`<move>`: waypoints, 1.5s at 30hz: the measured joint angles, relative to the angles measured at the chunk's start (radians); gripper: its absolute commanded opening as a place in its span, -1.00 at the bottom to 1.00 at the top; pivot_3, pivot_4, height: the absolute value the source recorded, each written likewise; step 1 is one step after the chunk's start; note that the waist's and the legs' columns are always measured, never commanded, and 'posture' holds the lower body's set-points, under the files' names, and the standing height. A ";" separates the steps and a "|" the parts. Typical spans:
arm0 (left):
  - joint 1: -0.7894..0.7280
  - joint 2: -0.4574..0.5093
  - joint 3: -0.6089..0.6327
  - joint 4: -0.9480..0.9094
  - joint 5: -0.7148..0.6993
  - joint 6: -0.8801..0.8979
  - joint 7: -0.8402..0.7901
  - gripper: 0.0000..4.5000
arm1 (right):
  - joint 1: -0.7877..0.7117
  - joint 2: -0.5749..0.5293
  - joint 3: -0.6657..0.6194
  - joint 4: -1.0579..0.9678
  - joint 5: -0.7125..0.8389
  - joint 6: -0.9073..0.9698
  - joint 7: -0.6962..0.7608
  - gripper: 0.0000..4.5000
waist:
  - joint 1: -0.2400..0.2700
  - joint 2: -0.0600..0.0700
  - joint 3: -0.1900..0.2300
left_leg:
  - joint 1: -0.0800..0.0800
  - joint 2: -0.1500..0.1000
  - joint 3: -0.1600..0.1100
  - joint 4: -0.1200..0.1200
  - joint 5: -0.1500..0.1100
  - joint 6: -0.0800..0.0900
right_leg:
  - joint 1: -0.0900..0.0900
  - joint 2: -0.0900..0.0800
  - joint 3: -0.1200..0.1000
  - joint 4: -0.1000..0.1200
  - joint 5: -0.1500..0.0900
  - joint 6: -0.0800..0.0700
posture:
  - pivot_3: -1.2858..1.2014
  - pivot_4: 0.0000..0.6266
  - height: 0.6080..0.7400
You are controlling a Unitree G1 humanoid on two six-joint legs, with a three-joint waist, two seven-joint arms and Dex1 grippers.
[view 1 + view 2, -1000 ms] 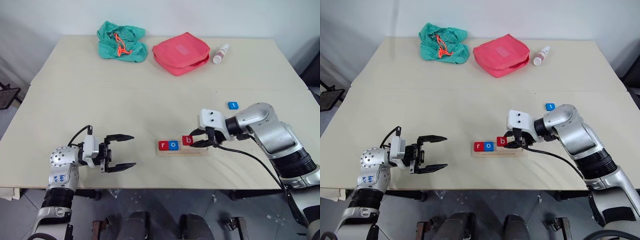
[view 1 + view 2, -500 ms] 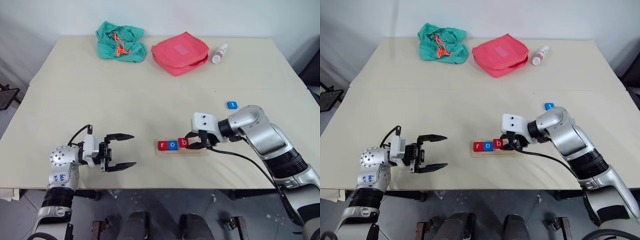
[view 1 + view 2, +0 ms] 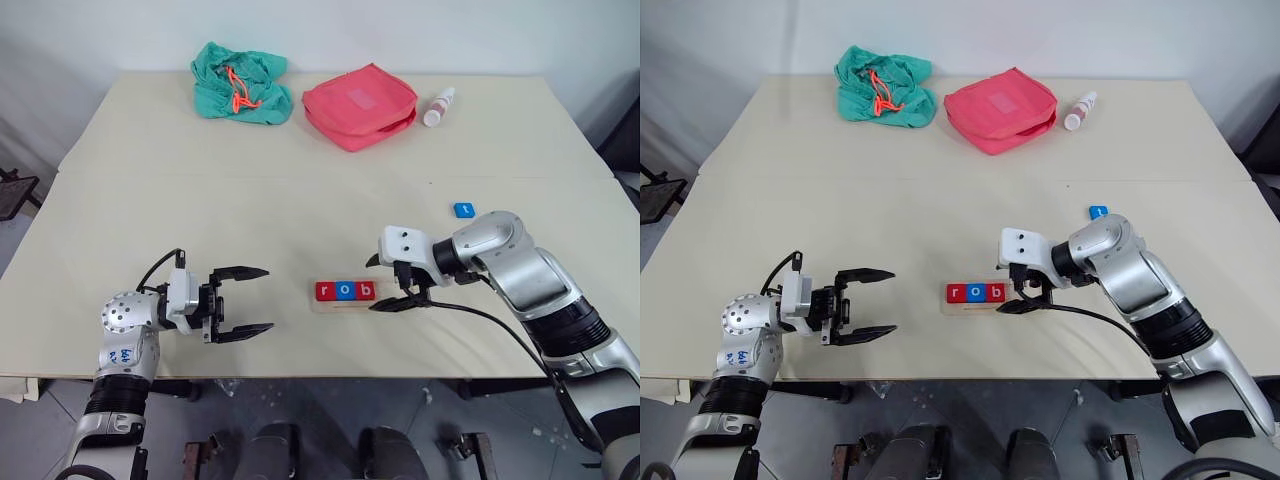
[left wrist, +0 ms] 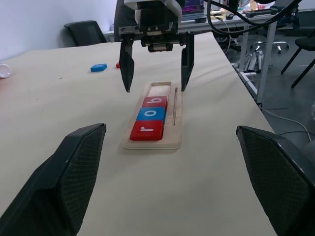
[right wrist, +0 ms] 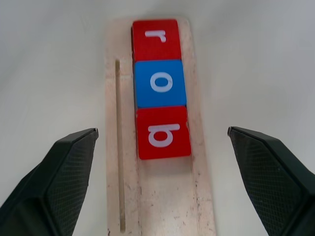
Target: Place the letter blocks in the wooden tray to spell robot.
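The wooden tray (image 3: 332, 305) lies near the table's front edge. Three letter blocks sit in a row in its left part: red r (image 3: 324, 291), blue o (image 3: 345, 291) and red b (image 3: 366, 291). My right gripper (image 3: 378, 284) is open, one finger on each side of the tray just right of the b, and holds nothing. The blue t block (image 3: 464, 210) lies loose on the table behind my right arm. In the left wrist view a small red piece (image 4: 118, 65) rests beside the t; its letter is unreadable. My left gripper (image 3: 266, 298) hovers open and empty left of the tray.
A green cloth bag (image 3: 240, 82), a pink pouch (image 3: 360, 105) and a small white bottle (image 3: 440, 105) lie along the table's far side. The tray's right part (image 5: 162, 196) is bare wood.
My right gripper carried the red b leftward, set it in the tray against the blue o and opened. The left arm has not moved.
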 measured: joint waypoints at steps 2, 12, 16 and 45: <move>-0.012 -0.008 -0.002 0.002 0.001 -0.002 0.000 1.00 | 0.031 -0.014 -0.039 -0.019 0.030 0.002 -0.001 0.99 | 0.004 0.000 0.000 | 0.000 -0.001 0.000 0.000 0.000 0.000 | 0.000 0.000 0.000 0.000 0.000 0.000 | 0.03 -0.52 1.00; -0.018 -0.010 0.000 0.038 0.004 -0.010 0.001 1.00 | 0.300 -0.081 -0.395 -0.061 0.112 -0.006 -0.224 0.99 | 0.003 0.000 0.000 | 0.000 0.000 0.002 0.000 0.000 0.000 | 0.000 0.000 0.000 0.000 0.000 0.000 | 0.03 -0.52 1.00; -0.031 -0.011 0.000 0.048 0.007 -0.012 0.001 1.00 | 0.388 -0.056 -0.534 -0.080 0.115 0.035 -0.388 0.99 | 0.003 0.000 0.000 | 0.000 0.000 0.001 -0.001 0.000 0.000 | 0.000 0.000 0.000 0.000 0.000 0.000 | 0.03 -0.52 1.00; -0.101 -0.020 -0.008 0.121 0.016 -0.024 -0.022 1.00 | 0.416 0.094 -0.666 0.013 0.168 0.214 -0.796 0.99 | 0.001 0.000 0.000 | 0.000 0.000 0.002 -0.001 0.000 0.000 | 0.000 0.000 0.001 0.001 0.000 0.000 | 0.03 -0.52 1.00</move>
